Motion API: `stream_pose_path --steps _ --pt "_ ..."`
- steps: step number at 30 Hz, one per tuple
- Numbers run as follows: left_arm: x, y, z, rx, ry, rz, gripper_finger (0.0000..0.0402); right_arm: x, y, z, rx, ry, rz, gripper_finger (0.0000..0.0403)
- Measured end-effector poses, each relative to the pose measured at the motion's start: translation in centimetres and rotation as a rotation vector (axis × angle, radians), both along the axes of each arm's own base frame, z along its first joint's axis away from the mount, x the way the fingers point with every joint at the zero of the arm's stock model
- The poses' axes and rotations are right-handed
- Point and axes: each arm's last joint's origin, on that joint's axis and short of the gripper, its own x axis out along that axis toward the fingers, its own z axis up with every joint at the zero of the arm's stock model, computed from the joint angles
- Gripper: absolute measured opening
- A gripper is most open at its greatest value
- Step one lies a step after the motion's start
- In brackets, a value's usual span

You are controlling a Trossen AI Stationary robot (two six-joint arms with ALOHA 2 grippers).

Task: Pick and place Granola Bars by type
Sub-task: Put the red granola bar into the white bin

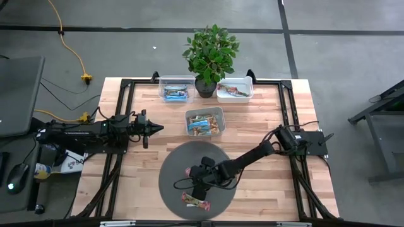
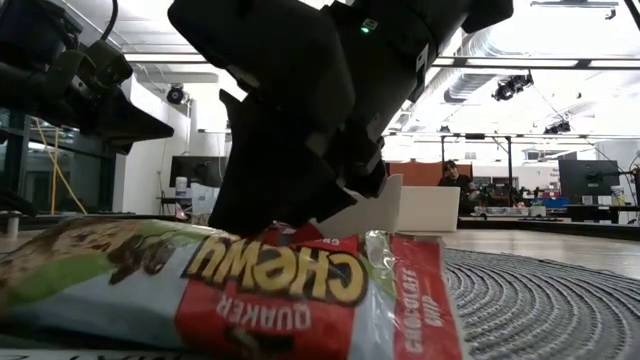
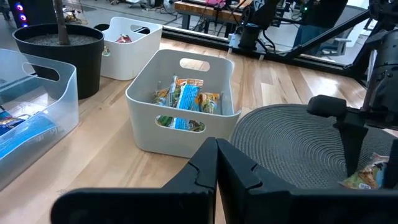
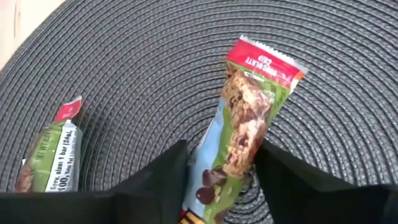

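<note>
Two red-and-green wrapped Granola Bars lie on the round grey mat [image 1: 170,165]. One bar [image 4: 244,118] lies between the fingers of my right gripper [image 4: 221,180], which slants down onto it near the mat's middle [image 1: 197,180]. The other bar [image 4: 50,152] lies flat beside it, nearer the table's front edge [image 1: 196,202], and fills the foreground of the low view [image 2: 220,290]. More bars lie in the bins at the back. My left gripper [image 1: 159,128] is shut and touches nothing, hovering at the table's left side. My right gripper has the bar's two long edges [image 4: 205,168] between its two fingers, toward the bar's near end. The fingers slant down from the table's right side and run along the bar. The bar lies flat on the mat, its red end [image 4: 264,62] pointing away from the gripper.
A bin with yellow-brown and blue bars [image 1: 205,120] stands just behind the mat. At the far edge stand a clear bin of blue bars [image 1: 176,90], a potted plant [image 1: 210,57] and a white bin [image 1: 235,89]. Bare wood lies right of the mat.
</note>
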Motion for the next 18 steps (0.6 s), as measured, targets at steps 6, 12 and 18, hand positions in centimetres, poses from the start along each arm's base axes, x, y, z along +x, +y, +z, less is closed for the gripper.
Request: stream_pose_path --steps 6,12,18 --pt "0.0 0.0 0.0 0.0 0.0 0.001 0.0001 -0.01 0.05 -0.01 0.015 0.006 0.011 0.013" --pt "0.0 0.0 0.0 0.0 0.0 0.001 0.0001 0.13 0.22 0.11 0.052 -0.003 0.033 0.0092" --pt "0.0 0.01 0.0 0.001 0.0 0.003 0.0001 0.7 -0.28 0.56 0.082 -0.043 0.027 0.0063"
